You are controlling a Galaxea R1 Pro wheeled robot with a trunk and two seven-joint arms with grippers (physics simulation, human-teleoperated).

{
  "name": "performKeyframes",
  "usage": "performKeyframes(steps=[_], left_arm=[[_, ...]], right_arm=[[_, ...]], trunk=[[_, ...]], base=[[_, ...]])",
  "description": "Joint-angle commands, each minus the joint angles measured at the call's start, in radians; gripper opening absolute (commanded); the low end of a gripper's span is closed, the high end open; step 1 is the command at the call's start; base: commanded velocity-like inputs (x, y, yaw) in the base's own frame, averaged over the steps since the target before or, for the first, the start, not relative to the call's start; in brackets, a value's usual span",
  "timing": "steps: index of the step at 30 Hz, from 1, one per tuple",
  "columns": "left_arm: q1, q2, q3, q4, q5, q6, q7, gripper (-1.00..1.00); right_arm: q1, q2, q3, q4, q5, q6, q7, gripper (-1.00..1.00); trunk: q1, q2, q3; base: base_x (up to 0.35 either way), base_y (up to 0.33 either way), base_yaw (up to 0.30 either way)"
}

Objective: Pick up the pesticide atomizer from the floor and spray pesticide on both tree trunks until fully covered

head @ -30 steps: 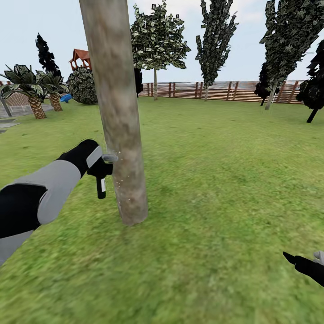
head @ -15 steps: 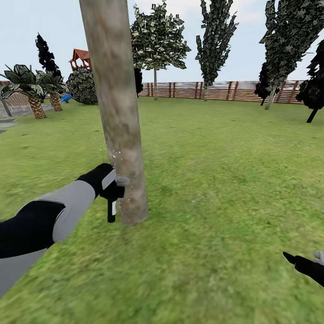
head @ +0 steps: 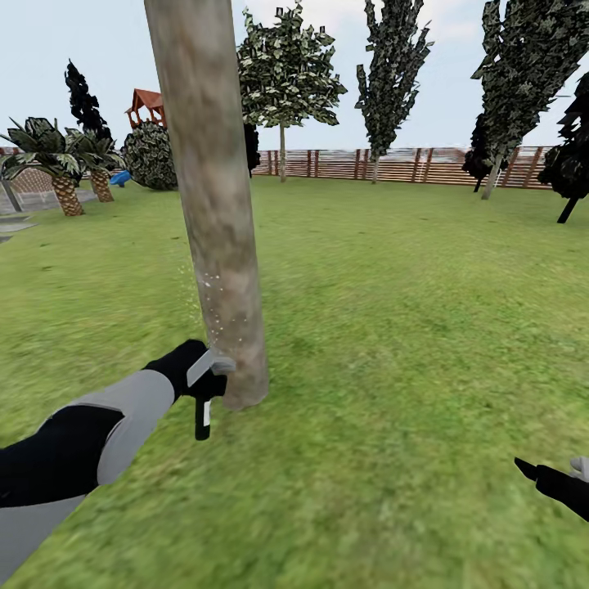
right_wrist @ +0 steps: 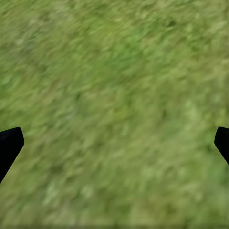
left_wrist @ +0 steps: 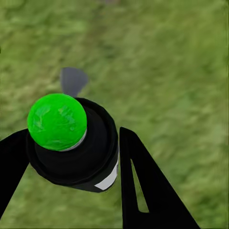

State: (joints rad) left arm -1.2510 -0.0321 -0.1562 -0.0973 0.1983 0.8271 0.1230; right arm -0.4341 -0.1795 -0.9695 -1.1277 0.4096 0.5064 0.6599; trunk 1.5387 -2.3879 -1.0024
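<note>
Left claw (head: pixel 204 378) grips the atomizer (head: pixel 203 405) beside the trunk (head: pixel 214 204); open lawn (head: pixel 409 327) rightward.

The tree trunk (head: pixel 214 204) stands on the lawn (head: pixel 393 327); the left end effector (head: pixel 200 378) holds the pesticide atomizer (head: pixel 204 401) beside its base. The fence (head: pixel 409 165) runs behind.

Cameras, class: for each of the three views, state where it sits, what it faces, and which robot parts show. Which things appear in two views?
Head view: on the head, facing the tree trunk; left gripper and right gripper show.
Left wrist view: looks down at grass past black fingers gripping the pesticide atomizer.
Right wrist view: looks down at grass; fingertips spread.
Shared: atomizer, grass.
</note>
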Motion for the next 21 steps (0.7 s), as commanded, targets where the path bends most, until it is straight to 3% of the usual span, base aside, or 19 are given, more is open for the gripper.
performKeyframes(steps=[1,5,10,16,21], left_arm=[[0.007,0.003,0.000,0.000,0.000,-0.014,0.000,-1.00],[0.046,0.048,0.001,0.003,0.006,-0.133,0.000,-1.00],[0.119,0.049,0.001,0.012,0.011,-0.282,0.000,-1.00],[0.147,0.041,0.001,0.012,0.091,-0.308,0.000,-1.00],[0.149,0.047,0.002,0.013,0.099,-0.310,0.000,-1.00]], right_arm=[[0.000,0.000,0.000,0.000,0.000,0.000,-0.001,1.00],[0.000,-0.001,0.000,0.000,0.000,-0.001,0.000,1.00],[0.000,-0.001,0.000,0.000,0.000,-0.002,0.001,1.00],[0.000,-0.002,0.002,-0.003,0.000,-0.001,0.001,1.00],[0.000,-0.002,0.002,-0.003,0.000,0.000,0.001,1.00]], trunk=[[0.000,0.000,0.000],[0.000,0.000,0.000],[0.000,0.000,0.000],[0.000,0.000,0.000],[0.000,0.000,0.000]], base=[[0.000,0.000,0.000],[0.000,0.000,0.000],[0.000,0.000,0.000],[0.003,-0.001,0.000],[0.174,-0.174,0.159]])
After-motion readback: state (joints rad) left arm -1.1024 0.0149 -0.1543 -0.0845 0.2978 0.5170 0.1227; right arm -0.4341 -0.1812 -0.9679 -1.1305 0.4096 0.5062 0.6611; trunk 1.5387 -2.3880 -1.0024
